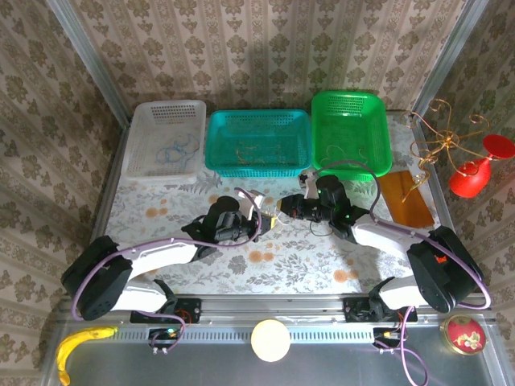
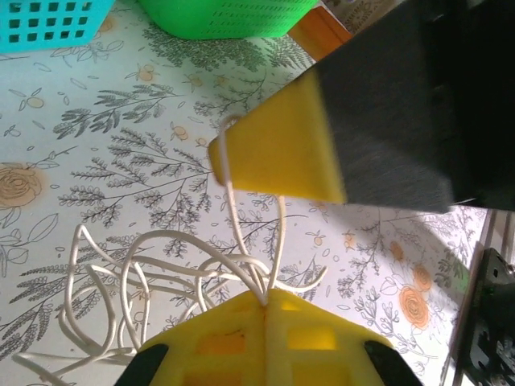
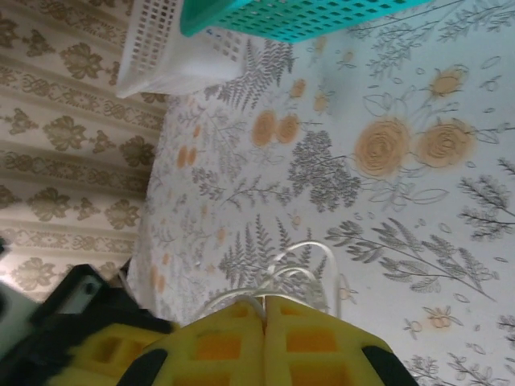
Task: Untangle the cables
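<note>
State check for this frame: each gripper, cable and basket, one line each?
left gripper: shut on the white cable
right gripper: shut on the same white cable
white cable: loose tangled loops, pinched by both grippers
white basket: holds blue cables
teal basket: holds yellow-gold cables
green basket: contents unclear

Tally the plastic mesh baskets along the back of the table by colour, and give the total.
White plastic mesh basket: 1
Teal plastic mesh basket: 1
Green plastic mesh basket: 1
Total: 3
</note>
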Controlling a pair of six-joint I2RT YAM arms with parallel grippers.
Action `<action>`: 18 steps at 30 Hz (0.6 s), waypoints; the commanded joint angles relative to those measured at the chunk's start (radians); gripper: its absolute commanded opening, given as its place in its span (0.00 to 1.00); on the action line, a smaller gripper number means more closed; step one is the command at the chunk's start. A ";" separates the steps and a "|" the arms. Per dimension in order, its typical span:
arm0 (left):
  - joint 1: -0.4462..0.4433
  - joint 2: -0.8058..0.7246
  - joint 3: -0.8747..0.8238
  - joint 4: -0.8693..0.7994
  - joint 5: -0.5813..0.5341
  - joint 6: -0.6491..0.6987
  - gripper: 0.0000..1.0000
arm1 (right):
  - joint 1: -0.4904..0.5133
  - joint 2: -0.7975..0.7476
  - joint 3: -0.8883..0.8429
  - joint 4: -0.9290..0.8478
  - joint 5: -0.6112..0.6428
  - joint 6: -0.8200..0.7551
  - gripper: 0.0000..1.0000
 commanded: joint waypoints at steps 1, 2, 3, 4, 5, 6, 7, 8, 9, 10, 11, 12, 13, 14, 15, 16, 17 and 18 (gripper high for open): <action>0.016 0.027 -0.059 0.050 0.006 -0.034 0.06 | -0.010 -0.068 0.051 -0.062 0.012 -0.052 0.00; 0.022 0.033 -0.077 0.067 0.002 -0.039 0.15 | -0.010 -0.091 0.057 -0.086 0.016 -0.063 0.00; 0.030 0.034 -0.094 0.082 -0.002 -0.044 0.19 | -0.010 -0.109 0.062 -0.108 0.020 -0.074 0.00; 0.039 0.037 -0.113 0.101 -0.004 -0.048 0.26 | -0.010 -0.127 0.066 -0.130 0.024 -0.085 0.00; 0.046 0.038 -0.127 0.115 -0.008 -0.052 0.33 | -0.010 -0.140 0.070 -0.147 0.025 -0.094 0.00; 0.054 0.036 -0.141 0.126 -0.008 -0.055 0.39 | -0.010 -0.151 0.074 -0.166 0.025 -0.103 0.00; 0.060 0.032 -0.150 0.129 -0.009 -0.055 0.44 | -0.009 -0.159 0.076 -0.178 0.024 -0.108 0.00; 0.063 0.027 -0.154 0.126 -0.011 -0.053 0.47 | -0.010 -0.165 0.077 -0.187 0.021 -0.112 0.00; 0.068 0.019 -0.158 0.121 -0.013 -0.049 0.50 | -0.010 -0.169 0.081 -0.195 0.017 -0.115 0.00; 0.071 0.008 -0.157 0.112 -0.014 -0.044 0.52 | -0.010 -0.172 0.082 -0.202 0.014 -0.119 0.00; 0.071 -0.003 -0.155 0.102 -0.017 -0.039 0.54 | -0.010 -0.173 0.082 -0.207 0.015 -0.122 0.00; 0.071 -0.017 -0.150 0.088 -0.019 -0.031 0.57 | -0.009 -0.174 0.083 -0.211 0.014 -0.126 0.00; 0.071 -0.032 -0.145 0.074 -0.021 -0.025 0.59 | -0.009 -0.177 0.082 -0.215 0.016 -0.128 0.00; 0.071 -0.045 -0.141 0.065 -0.020 -0.021 0.61 | -0.010 -0.178 0.083 -0.215 0.018 -0.128 0.00; 0.072 -0.060 -0.136 0.053 -0.019 -0.015 0.64 | -0.010 -0.178 0.081 -0.215 0.018 -0.129 0.00; 0.072 -0.078 -0.132 0.041 -0.022 -0.012 0.66 | -0.010 -0.179 0.081 -0.217 0.019 -0.129 0.00; 0.072 -0.096 -0.128 0.030 -0.025 -0.011 0.67 | -0.010 -0.179 0.080 -0.217 0.020 -0.128 0.00; 0.071 -0.117 -0.126 0.016 -0.029 -0.009 0.68 | -0.010 -0.179 0.077 -0.218 0.022 -0.131 0.00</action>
